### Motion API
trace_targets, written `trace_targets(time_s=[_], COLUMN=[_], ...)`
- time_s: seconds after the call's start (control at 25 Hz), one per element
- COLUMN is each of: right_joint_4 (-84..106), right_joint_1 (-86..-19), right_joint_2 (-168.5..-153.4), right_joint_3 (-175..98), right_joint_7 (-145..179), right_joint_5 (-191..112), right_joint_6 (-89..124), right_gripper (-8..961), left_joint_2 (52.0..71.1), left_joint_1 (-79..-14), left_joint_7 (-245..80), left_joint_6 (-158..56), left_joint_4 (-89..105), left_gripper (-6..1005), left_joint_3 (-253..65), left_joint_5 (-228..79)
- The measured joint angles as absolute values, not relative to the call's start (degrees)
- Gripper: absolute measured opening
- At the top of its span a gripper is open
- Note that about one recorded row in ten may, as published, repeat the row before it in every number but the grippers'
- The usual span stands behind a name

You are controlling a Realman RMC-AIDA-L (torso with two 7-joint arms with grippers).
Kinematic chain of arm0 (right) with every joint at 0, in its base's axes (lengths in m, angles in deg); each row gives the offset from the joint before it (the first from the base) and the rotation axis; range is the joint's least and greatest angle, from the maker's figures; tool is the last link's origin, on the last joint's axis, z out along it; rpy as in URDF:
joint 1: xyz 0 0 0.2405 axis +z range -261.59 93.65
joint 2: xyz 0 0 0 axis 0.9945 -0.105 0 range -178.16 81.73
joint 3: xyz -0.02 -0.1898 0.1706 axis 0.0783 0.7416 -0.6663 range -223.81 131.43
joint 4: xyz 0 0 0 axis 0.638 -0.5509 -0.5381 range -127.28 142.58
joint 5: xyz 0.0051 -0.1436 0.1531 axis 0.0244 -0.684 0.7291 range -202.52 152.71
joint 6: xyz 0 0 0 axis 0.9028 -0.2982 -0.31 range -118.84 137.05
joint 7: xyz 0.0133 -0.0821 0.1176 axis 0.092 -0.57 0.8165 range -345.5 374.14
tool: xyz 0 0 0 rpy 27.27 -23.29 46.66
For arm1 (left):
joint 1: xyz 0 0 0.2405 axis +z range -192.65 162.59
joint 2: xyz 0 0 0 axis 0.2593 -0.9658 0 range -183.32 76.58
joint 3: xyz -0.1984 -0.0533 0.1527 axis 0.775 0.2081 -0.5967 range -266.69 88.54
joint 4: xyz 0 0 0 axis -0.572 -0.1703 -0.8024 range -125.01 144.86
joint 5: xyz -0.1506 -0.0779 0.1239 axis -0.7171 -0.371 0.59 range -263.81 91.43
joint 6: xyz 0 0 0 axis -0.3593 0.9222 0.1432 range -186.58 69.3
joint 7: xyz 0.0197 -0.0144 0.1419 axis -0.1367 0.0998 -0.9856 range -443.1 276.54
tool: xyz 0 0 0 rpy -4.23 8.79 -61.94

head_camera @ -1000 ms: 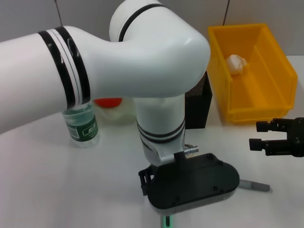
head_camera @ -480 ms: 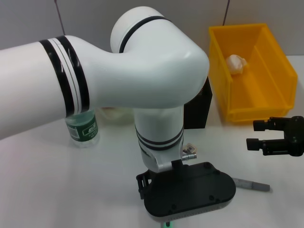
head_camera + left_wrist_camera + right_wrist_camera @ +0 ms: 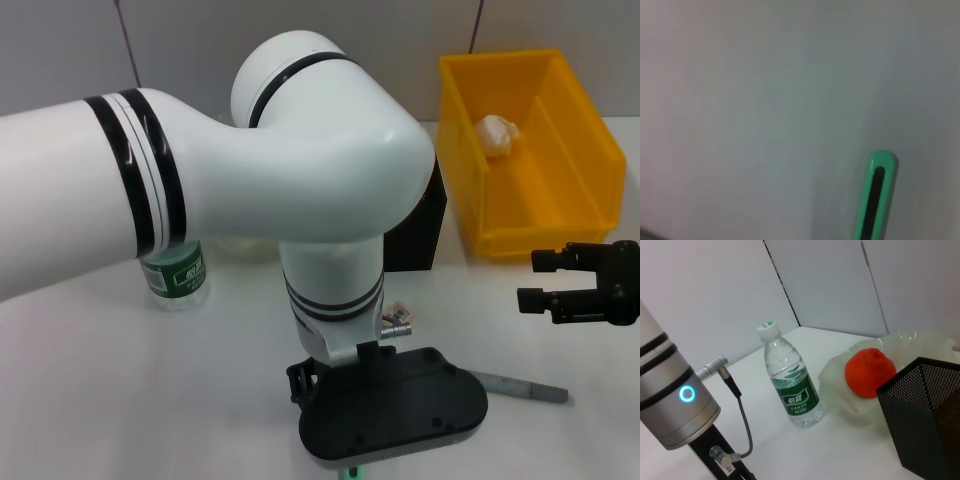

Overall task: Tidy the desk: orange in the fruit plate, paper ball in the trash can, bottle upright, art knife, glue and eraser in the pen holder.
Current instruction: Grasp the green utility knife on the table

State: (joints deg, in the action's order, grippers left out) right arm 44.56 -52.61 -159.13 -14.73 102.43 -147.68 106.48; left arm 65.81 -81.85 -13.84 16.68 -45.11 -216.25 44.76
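Left tool [image 3: 350,470] low at lower centre over green art knife [image 3: 875,200] (grip state unclear), right tool [image 3: 535,280] parted, empty, at right edge beside yellow trash can [image 3: 470,190].

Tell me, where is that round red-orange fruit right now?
In the right wrist view the orange sits in the translucent fruit plate, between the upright plastic water bottle and the black mesh pen holder.

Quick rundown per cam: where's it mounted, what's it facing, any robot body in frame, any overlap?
Head: looks down at the table; left arm fills it, right pincer near the yellow bin.
Left wrist: close above the table, green art knife; no robot parts.
Right wrist: faces bottle, orange, pen holder; shows left arm.
Shared: bottle, pen holder, left arm.
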Motion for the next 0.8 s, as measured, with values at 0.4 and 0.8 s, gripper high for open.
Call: trace_targets(time_s=[0.4,0.8], right_joint_4=[44.49,44.05], right_joint_1=[-51.86,-51.71], right_joint_2=[-159.13,-159.18], right_joint_3=[-14.73,-14.73], right_joint_7=[102.47,102.49], right_joint_5=[-147.68,-147.68], right_joint_6=[106.48,105.91], right_gripper=[827,827], left_joint_2=[65.81,65.81], left_joint_1=[-81.66,-80.86], left_joint_7=[-15.93,-17.64], left_joint_6=[16.56,15.91], left_joint_4=[-43.45,-43.96], left_gripper=[515,481], left_joint_3=[-216.29,-216.43], left_joint_5=[44.30,43.84])
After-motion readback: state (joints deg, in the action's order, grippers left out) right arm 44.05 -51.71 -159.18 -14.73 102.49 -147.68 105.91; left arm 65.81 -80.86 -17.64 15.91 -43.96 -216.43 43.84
